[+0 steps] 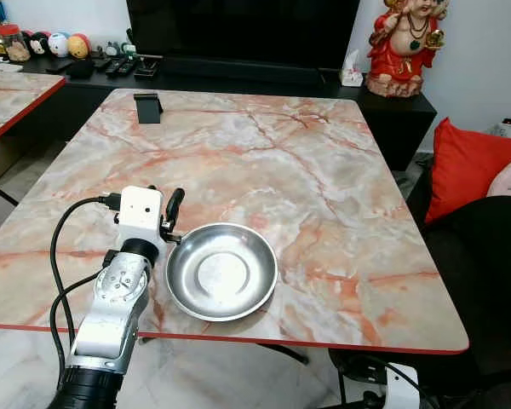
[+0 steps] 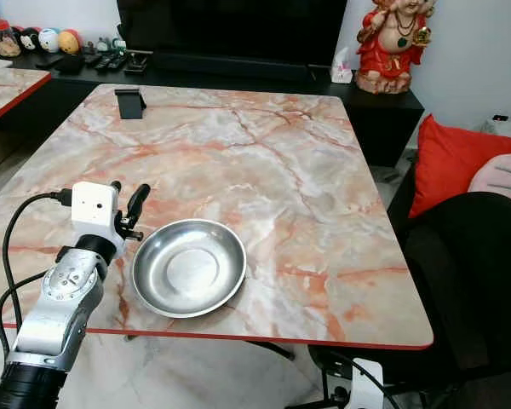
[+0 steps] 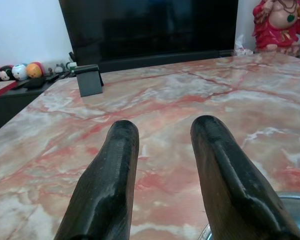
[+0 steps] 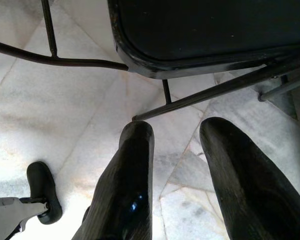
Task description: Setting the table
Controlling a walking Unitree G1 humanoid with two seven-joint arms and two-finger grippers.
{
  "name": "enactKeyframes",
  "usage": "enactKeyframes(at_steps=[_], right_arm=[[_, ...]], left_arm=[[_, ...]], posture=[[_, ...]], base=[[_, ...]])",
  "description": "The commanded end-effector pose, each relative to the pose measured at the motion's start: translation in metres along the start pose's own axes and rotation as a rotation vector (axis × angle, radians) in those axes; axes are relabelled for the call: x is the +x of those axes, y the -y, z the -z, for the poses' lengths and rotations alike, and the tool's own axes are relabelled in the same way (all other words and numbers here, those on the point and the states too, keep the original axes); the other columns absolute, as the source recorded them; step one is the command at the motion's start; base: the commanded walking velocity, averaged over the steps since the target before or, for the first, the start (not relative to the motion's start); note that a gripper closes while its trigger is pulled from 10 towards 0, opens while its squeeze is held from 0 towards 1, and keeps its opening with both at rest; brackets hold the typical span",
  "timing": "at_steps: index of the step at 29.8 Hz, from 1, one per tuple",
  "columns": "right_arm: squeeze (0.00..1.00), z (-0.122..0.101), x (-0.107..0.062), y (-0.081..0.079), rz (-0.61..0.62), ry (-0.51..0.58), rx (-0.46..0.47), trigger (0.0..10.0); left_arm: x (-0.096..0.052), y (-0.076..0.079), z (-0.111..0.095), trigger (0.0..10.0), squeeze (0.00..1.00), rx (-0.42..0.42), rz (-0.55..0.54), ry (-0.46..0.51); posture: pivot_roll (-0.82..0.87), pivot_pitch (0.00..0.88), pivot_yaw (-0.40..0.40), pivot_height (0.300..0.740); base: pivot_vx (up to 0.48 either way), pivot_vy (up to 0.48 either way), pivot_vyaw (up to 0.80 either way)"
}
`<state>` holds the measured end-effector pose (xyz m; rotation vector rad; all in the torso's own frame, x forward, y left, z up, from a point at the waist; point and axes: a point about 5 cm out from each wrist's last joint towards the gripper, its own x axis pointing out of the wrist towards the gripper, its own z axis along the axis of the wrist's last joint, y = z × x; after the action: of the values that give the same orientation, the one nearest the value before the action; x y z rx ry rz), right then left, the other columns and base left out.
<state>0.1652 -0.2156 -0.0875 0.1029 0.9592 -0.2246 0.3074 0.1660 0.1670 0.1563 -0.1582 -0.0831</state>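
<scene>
While left tool [image 1: 172, 215] is held low over marble table [image 1: 324, 179] near its front edge, fingers [image 3: 110, 175] are seen parted, nothing gripped between them. Steel bowl [image 1: 221, 271] is set upright on table close to front edge, toward front-left corner, just beside left tool; rim is not touched. Small black stand [image 1: 147, 107] is placed at far-left corner. Right tool [image 4: 177, 170] is hung below table level over tiled floor [image 4: 65, 115], fingers apart, beside black chair frame [image 4: 190, 45].

One steel bowl [image 1: 221, 270], one black stand [image 1: 147, 107], one red figurine [image 1: 404, 44], one red cushion [image 1: 470, 166].
</scene>
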Motion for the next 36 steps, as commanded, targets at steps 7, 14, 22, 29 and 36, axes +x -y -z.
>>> enactKeyframes(at_steps=[7,14,22,29,36], right_arm=[[0.00,0.0005,-0.0005,0.0018,0.007,0.013,0.025,10.0],[0.00,0.0015,-0.0007,0.0016,0.001,0.011,0.024,10.0],[0.00,0.0025,-0.0009,0.0006,-0.005,0.009,0.021,10.0],[0.00,0.0027,-0.0009,0.0007,-0.007,0.005,0.014,10.0],[0.00,0.0009,-0.0005,0.0009,-0.008,0.008,0.009,10.0]], left_arm=[[0.0033,-0.0015,-0.0039,10.0,0.00,0.001,-0.011,0.029],[0.0032,-0.0019,-0.0039,10.0,0.00,-0.005,-0.013,0.032],[0.0043,-0.0007,-0.0046,10.0,0.00,-0.009,-0.008,0.038],[0.0049,-0.0008,-0.0058,10.0,0.00,-0.013,-0.013,0.044],[0.0062,-0.0016,-0.0058,10.0,0.00,-0.016,-0.021,0.044]], posture=[[0.12,0.000,-0.048,0.740],[0.12,0.000,-0.048,0.740],[0.13,0.000,-0.045,0.740],[0.13,0.000,-0.047,0.740],[0.14,0.000,-0.051,0.740]], base=[[0.000,0.334,0.00],[0.000,0.344,0.00],[0.000,0.370,0.00],[0.000,0.382,0.00],[0.000,0.384,0.00]])
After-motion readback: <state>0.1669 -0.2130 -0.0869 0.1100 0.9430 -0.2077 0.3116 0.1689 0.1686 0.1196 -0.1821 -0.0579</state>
